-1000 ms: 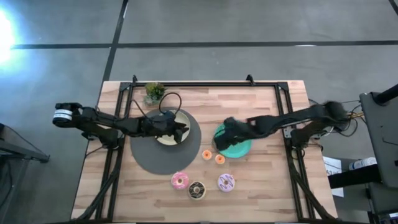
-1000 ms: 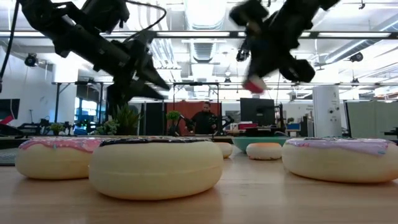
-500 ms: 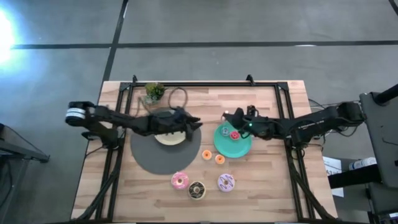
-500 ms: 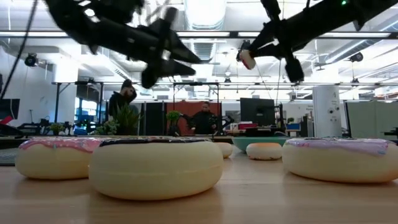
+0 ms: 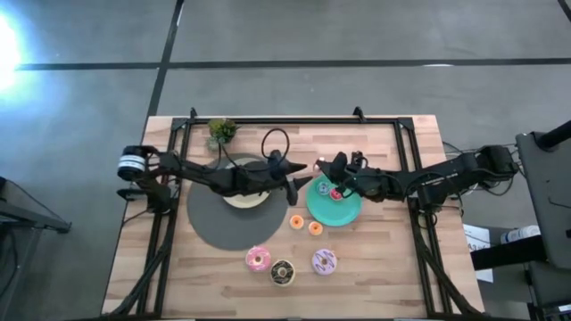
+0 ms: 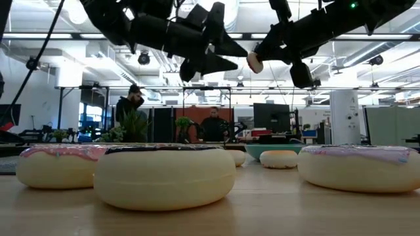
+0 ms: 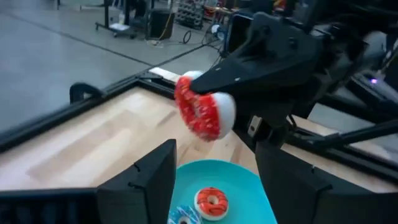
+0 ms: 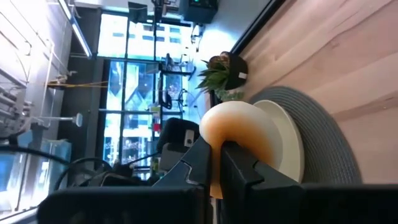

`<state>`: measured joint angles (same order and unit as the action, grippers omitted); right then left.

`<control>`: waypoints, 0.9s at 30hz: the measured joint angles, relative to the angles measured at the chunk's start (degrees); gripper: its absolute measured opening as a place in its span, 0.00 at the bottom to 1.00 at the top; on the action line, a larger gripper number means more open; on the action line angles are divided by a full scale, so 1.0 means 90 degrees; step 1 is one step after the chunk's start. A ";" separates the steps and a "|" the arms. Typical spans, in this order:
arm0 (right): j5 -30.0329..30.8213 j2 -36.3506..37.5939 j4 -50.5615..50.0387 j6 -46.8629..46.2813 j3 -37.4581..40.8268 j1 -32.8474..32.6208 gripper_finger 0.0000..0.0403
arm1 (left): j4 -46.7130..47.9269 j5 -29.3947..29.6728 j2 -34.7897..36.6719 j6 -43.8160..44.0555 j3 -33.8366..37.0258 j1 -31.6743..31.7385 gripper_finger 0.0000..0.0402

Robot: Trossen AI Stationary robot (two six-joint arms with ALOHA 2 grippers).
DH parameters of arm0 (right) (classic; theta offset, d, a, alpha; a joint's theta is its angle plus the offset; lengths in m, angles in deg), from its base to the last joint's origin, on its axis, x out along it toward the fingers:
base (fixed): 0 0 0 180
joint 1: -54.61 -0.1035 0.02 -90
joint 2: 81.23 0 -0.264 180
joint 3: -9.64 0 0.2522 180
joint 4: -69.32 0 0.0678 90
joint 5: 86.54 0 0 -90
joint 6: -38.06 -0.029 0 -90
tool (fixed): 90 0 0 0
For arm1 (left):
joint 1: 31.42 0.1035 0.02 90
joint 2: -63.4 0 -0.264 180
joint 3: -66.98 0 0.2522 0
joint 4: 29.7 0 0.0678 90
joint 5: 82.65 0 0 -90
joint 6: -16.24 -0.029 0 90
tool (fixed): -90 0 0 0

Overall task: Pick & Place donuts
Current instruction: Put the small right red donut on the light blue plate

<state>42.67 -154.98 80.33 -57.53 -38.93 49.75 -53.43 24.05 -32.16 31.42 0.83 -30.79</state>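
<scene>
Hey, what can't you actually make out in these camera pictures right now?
- High view: the red mini donut held by the right gripper is hidden by the arm.
- Low view: the teal plate shows only as an edge behind the big donuts.
- Left wrist view: a blue item on the plate is cut off.

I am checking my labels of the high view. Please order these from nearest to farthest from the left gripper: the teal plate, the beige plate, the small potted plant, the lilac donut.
From the left gripper:
1. Teal plate, just beside it, toward the right arm.
2. Beige plate, back under the left arm.
3. and 4. Small potted plant, at the far edge, and lilac donut, at the near edge: too close to call.
</scene>
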 joint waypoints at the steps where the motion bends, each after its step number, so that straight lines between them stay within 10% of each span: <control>1: 0.0010 0.0004 -0.0001 -0.0005 0.0000 0.0006 0.03 | 0.0007 0.0001 -0.0032 -0.0105 -0.0053 -0.0008 0.49; 18: -0.0008 -0.0003 0.0030 -0.0106 0.0012 0.0017 0.03 | 0.0070 0.0321 -0.0480 -0.0201 -0.0569 0.0144 0.48; 27: -0.0197 -0.0003 0.0028 -0.0161 0.0012 0.0021 0.03 | 0.0097 -0.0257 -0.0588 -0.0278 -0.0777 0.0284 0.32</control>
<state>40.90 -155.01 80.58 -58.99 -38.82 49.94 -52.55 21.74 -37.45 28.92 -6.16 -28.24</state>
